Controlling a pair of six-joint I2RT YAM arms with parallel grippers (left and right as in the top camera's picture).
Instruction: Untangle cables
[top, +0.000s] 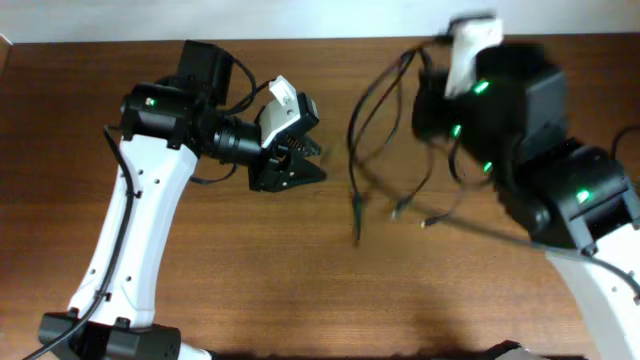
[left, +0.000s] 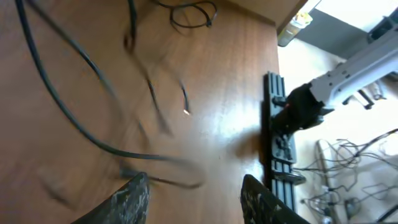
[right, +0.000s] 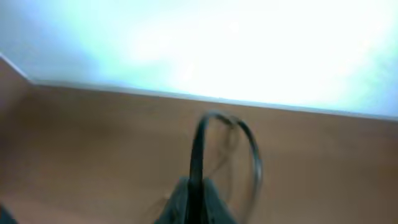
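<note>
Thin black cables hang in loops from my right gripper at the back right of the table, their plug ends trailing near the table's middle. The right wrist view shows the right gripper shut on a cable that rises from the fingertips and loops over; the view is blurred. My left gripper is open and empty, left of the hanging cables. In the left wrist view its fingers stand apart above the wood, with blurred cable strands and a metal-tipped plug end ahead of them.
The brown wooden table fills most of the overhead view. A small separate cable loop lies farther off in the left wrist view. A black rail and the right arm's base stand at the table's edge in the left wrist view.
</note>
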